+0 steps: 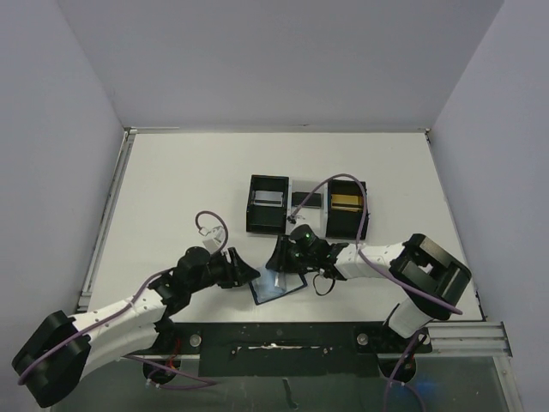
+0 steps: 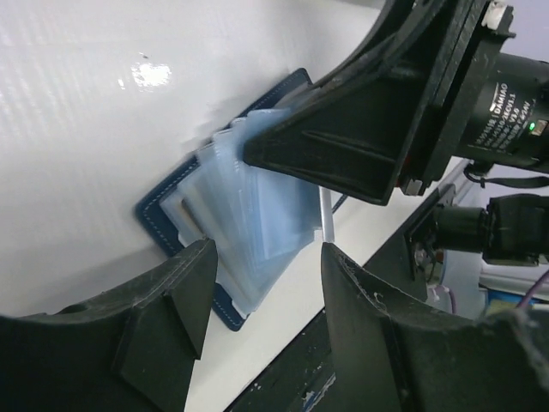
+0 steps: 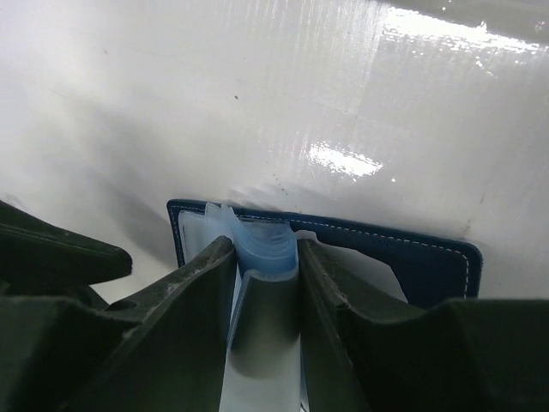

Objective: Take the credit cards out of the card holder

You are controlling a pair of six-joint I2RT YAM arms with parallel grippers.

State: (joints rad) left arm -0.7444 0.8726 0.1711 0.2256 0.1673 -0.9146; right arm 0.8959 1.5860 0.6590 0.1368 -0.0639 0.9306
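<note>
card holder (image 1: pixel 276 283): lying open on counter (image 1: pixel 171 189), near its front edge, between both arms | right fingers (image 3: pixel 210 270): pinching the holder's fanned clear inner sleeves | left fingers (image 2: pixel 184 287): spread, just over holder's left corner | black boxes (image 1: pixel 268 206): behind the holder

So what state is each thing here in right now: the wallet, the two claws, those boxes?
card holder: open, lying flat.
clear sleeves: fanned up, pinched by the right gripper.
right gripper: closed on the clear sleeves.
left gripper: open, holding nothing.
left box: open-topped, silver-grey card inside.
right box: open-topped, gold card inside.
</note>
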